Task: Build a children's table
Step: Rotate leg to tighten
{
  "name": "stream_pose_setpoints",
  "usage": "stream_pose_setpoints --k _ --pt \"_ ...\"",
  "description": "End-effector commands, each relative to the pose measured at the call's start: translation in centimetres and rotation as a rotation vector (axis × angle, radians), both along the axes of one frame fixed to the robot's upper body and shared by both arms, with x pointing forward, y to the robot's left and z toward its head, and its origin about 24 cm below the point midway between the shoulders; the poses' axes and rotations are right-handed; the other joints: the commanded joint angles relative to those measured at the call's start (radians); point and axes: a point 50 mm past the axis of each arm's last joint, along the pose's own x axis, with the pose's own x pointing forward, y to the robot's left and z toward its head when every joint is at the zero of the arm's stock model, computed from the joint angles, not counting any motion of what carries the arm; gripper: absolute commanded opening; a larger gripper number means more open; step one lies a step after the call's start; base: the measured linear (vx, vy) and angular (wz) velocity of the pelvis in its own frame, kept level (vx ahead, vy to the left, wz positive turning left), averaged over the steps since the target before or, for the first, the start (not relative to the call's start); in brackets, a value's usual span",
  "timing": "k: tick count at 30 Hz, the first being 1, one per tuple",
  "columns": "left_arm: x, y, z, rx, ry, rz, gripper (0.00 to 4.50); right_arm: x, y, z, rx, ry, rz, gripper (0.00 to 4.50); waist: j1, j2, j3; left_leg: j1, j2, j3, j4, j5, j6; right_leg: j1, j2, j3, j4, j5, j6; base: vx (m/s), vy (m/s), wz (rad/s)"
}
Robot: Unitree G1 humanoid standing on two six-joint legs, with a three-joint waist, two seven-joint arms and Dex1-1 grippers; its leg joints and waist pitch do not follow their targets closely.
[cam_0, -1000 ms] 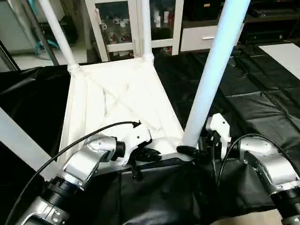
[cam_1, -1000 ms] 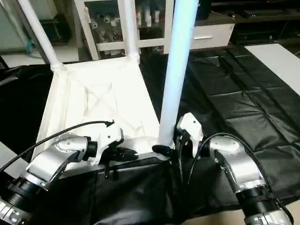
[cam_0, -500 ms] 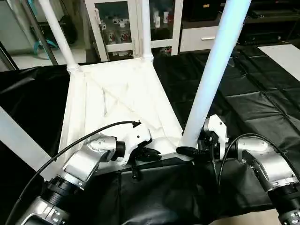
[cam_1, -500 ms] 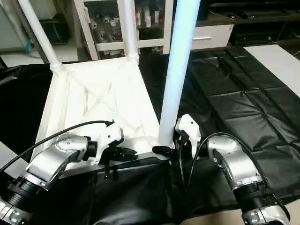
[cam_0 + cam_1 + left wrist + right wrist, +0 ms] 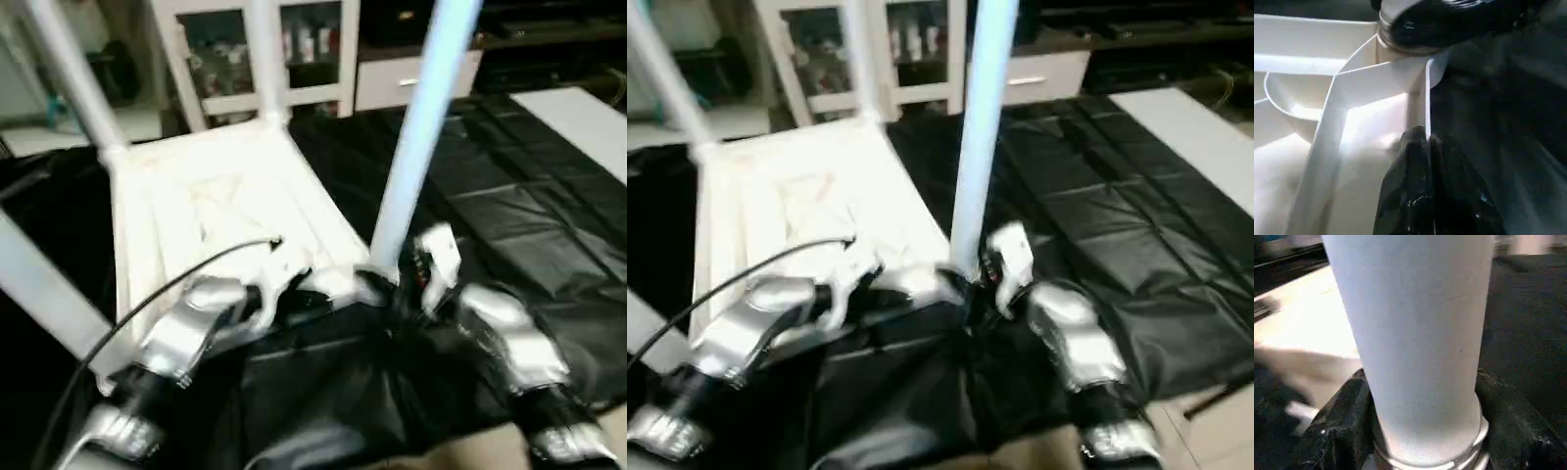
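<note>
The white table top (image 5: 211, 211) lies upside down on the black sheet (image 5: 529, 225), with legs standing up from its corners. The right gripper (image 5: 1422, 440) is closed around the base of the near right leg (image 5: 416, 147). The left gripper (image 5: 1425, 147) pinches the near rim of the top, its 2 fingers narrow.

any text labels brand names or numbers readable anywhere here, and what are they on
None can be read.
Table top: plain white ribbed plastic, no marking.
Near leg, held between the right gripper's fingers: bare white tube, no print.
Left gripper on the top's edge rib: plain black fingers, no lettering.
Items in the glass cabinet behind: too blurred to read.
Black floor sheet: no writing.
</note>
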Motion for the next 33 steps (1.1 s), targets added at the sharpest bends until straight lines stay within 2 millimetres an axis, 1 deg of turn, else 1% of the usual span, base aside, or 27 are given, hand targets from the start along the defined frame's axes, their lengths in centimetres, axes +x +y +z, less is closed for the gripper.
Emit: stream_pose_setpoints --k 1,2,3,5,6,9,11,12,13,14,16,17,18,19,20,21,22,23,24,25,26,27,28,29,30,32,33 --pt "0.2 -1.5 -0.4 -0.005 -0.009 -0.002 0.00 1.6 0.1 0.9 0.029 -0.011 -0.179 2.70 0.001 -0.007 -0.062 0.018 0.037 -0.029 -0.083 -0.262 -0.003 0.043 -0.050 0.017 -0.082 -0.288 -0.196 0.000 0.000 0.00" --pt "0.9 -2.0 -0.6 0.009 -0.014 0.065 0.00 2.0 1.2 0.5 -0.017 0.002 -0.212 2.70 0.000 0.000 -0.062 0.019 0.037 -0.028 -0.083 -0.264 -0.008 0.041 -0.051 0.018 -0.080 -0.286 -0.196 0.000 0.000 0.00" --pt "1.3 -2.3 -0.7 0.017 -0.016 0.107 0.00 2.2 1.9 0.3 -0.049 0.008 -0.231 2.70 -0.003 -0.002 -0.064 0.018 0.035 -0.029 -0.083 -0.262 -0.011 0.046 -0.053 0.017 -0.082 -0.283 -0.195 0.000 0.000 0.00" --pt "2.3 -3.0 -0.8 0.050 -0.022 0.233 0.00 2.8 3.2 0.0 -0.137 0.011 -0.327 2.69 -0.006 0.000 -0.065 0.021 0.034 -0.029 -0.081 -0.259 -0.018 0.043 -0.052 0.017 -0.083 -0.277 -0.198 0.000 0.000 0.00" --pt "2.7 -3.2 -0.8 0.058 -0.025 0.268 0.00 3.0 3.5 -0.1 -0.156 0.014 -0.355 2.69 -0.002 0.002 -0.066 0.022 0.033 -0.027 -0.079 -0.252 -0.011 0.042 -0.053 0.018 -0.083 -0.266 -0.198 0.000 0.000 0.00" --pt "3.5 -4.0 -0.9 0.106 -0.075 0.352 0.00 3.4 5.7 -0.2 -0.198 0.035 -0.445 2.69 -0.001 -0.004 -0.070 0.017 0.030 -0.027 -0.076 -0.223 0.012 0.046 -0.051 0.017 -0.081 -0.232 -0.199 0.000 0.000 0.00" --pt "3.8 -4.3 -0.8 0.106 -0.089 0.370 0.00 3.5 6.3 0.0 -0.216 0.018 -0.462 2.69 0.003 -0.013 -0.071 0.015 0.030 -0.025 -0.075 -0.204 0.030 0.047 -0.053 0.017 -0.080 -0.219 -0.200 0.000 0.000 0.00" --pt "3.9 -4.4 -0.7 0.105 -0.097 0.378 0.00 3.6 6.5 0.1 -0.224 0.003 -0.461 2.68 0.009 -0.004 -0.072 0.016 0.032 -0.025 -0.075 -0.193 0.037 0.047 -0.054 0.016 -0.079 -0.210 -0.198 0.000 0.000 0.00" --pt "4.0 -4.4 -0.6 0.102 -0.106 0.387 0.00 3.7 6.5 0.2 -0.214 -0.004 -0.471 2.66 0.011 -0.007 -0.071 0.016 0.033 -0.024 -0.075 -0.194 0.043 0.045 -0.053 0.016 -0.079 -0.209 -0.196 0.000 0.000 0.00" --pt "4.1 -4.3 -0.6 0.098 -0.113 0.388 0.00 3.8 6.5 0.3 -0.186 -0.005 -0.468 2.66 0.014 -0.003 -0.071 0.017 0.034 -0.024 -0.075 -0.199 0.044 0.045 -0.054 0.016 -0.079 -0.213 -0.195 0.000 0.000 0.00" --pt "4.1 -4.2 -0.5 0.095 -0.118 0.384 0.00 3.9 6.4 0.5 -0.135 -0.004 -0.467 2.66 0.014 -0.003 -0.069 0.017 0.034 -0.024 -0.078 -0.221 0.044 0.044 -0.054 0.015 -0.082 -0.232 -0.191 0.000 0.000 0.00" --pt "4.1 -4.2 -0.6 0.096 -0.120 0.376 0.00 3.9 6.5 0.6 -0.109 -0.006 -0.446 3.22 0.013 -0.004 -0.068 0.017 0.034 -0.025 -0.079 -0.234 0.045 0.044 -0.054 0.015 -0.083 -0.243 -0.188 0.000 0.000 0.00" --pt "4.1 -4.2 -0.6 0.096 -0.126 0.362 0.00 3.8 6.6 0.8 -0.094 -0.025 -0.409 3.22 0.014 0.003 -0.068 0.017 0.035 -0.026 -0.081 -0.244 0.042 0.045 -0.055 0.014 -0.083 -0.253 -0.185 0.000 0.000 0.00" --pt "3.9 -3.9 -0.6 0.090 -0.129 0.334 0.00 3.6 6.3 1.2 -0.081 -0.068 -0.382 3.36 0.013 -0.001 -0.067 0.017 0.035 -0.025 -0.081 -0.249 0.042 0.044 -0.054 0.014 -0.085 -0.256 -0.182 0.000 0.000 0.00" --pt "3.7 -3.7 -0.5 0.087 -0.132 0.314 0.00 3.5 6.0 1.4 -0.070 -0.077 -0.382 3.35 0.015 0.006 -0.066 0.017 0.036 -0.025 -0.083 -0.260 0.043 0.044 -0.054 0.013 -0.087 -0.254 -0.175 0.000 0.000 0.00" --pt "3.7 -3.7 -0.5 0.086 -0.133 0.310 0.00 3.5 5.9 1.4 -0.068 -0.079 -0.383 3.56 0.011 0.006 -0.067 0.009 0.036 -0.030 -0.086 -0.255 0.043 0.052 -0.056 0.012 -0.083 -0.241 -0.172 0.000 0.000 0.00" --pt "3.4 -3.3 -0.3 0.077 -0.142 0.278 0.00 3.3 5.1 1.9 -0.063 -0.103 -0.366 3.56 0.006 0.018 -0.066 0.008 0.039 -0.033 -0.090 -0.258 0.040 0.055 -0.056 0.007 -0.084 -0.225 -0.173 0.000 0.000 0.00" --pt "3.4 -3.3 -0.3 0.077 -0.142 0.278 0.00 3.3 5.1 1.9 -0.063 -0.103 -0.366 3.71 0.002 0.014 -0.068 0.006 0.038 -0.034 -0.087 -0.252 0.042 0.057 -0.055 0.004 -0.080 -0.209 -0.177 0.000 0.000 0.00" --pt "3.2 -3.0 -0.1 0.071 -0.151 0.260 0.00 3.1 4.6 2.1 -0.055 -0.092 -0.344 3.80 -0.003 0.010 -0.073 0.006 0.038 -0.034 -0.085 -0.230 0.052 0.062 -0.058 -0.001 -0.076 -0.177 -0.195 0.000 0.000 0.00" --pt "2.7 -2.2 0.2 0.072 -0.150 0.209 0.00 2.3 3.5 2.4 -0.034 -0.055 -0.217 3.86 0.004 0.000 -0.071 0.004 0.038 -0.031 -0.081 -0.197 0.078 0.068 -0.061 0.001 -0.073 -0.154 -0.205 0.000 0.000 0.00" --pt "2.6 -2.1 0.2 0.073 -0.150 0.205 0.00 2.2 3.4 2.4 -0.033 -0.054 -0.208 3.92 0.008 0.005 -0.075 0.006 0.040 -0.031 -0.077 -0.174 0.092 0.067 -0.062 0.001 -0.071 -0.133 -0.209 0.000 0.000 0.00" --pt "2.1 -1.7 0.2 0.074 -0.138 0.153 0.00 1.7 2.7 2.6 -0.057 -0.059 -0.149 4.03 0.007 0.006 -0.075 0.005 0.043 -0.030 -0.075 -0.134 0.111 0.061 -0.060 0.000 -0.069 -0.103 -0.222 0.000 0.000 0.00" --pt "1.8 -1.5 0.2 0.074 -0.127 0.127 0.00 1.4 2.3 2.6 -0.069 -0.063 -0.116 4.15 0.010 0.006 -0.077 0.008 0.044 -0.027 -0.072 -0.122 0.115 0.060 -0.059 0.000 -0.066 -0.085 -0.229 0.000 0.000 0.00" --pt "1.2 -1.2 0.1 0.073 -0.107 0.081 0.00 0.9 1.7 2.7 -0.091 -0.068 -0.055 4.15 0.008 0.005 -0.074 0.005 0.043 -0.026 -0.071 -0.115 0.122 0.058 -0.059 -0.001 -0.065 -0.077 -0.240 0.000 0.000 0.00" --pt "0.6 -0.9 0.0 0.074 -0.082 0.035 0.00 0.5 1.0 3.0 -0.109 -0.081 -0.008 4.15 0.012 0.007 -0.073 0.006 0.044 -0.026 -0.072 -0.126 0.121 0.059 -0.060 -0.001 -0.065 -0.088 -0.241 0.000 0.000 0.00" --pt "-0.4 -0.4 -0.2 0.080 -0.058 -0.061 0.00 -0.2 -0.1 3.4 -0.138 -0.099 0.072 4.15 0.014 0.005 -0.071 0.013 0.049 -0.024 -0.075 -0.150 0.110 0.050 -0.059 0.001 -0.068 -0.130 -0.242 0.000 0.000 0.00" --pt "-0.4 -0.4 -0.2 0.080 -0.058 -0.061 0.00 -0.2 -0.1 3.4 -0.138 -0.099 0.072 4.15 0.017 0.007 -0.072 0.015 0.050 -0.025 -0.076 -0.153 0.103 0.052 -0.058 0.002 -0.067 -0.132 -0.240 0.000 0.000 0.00"
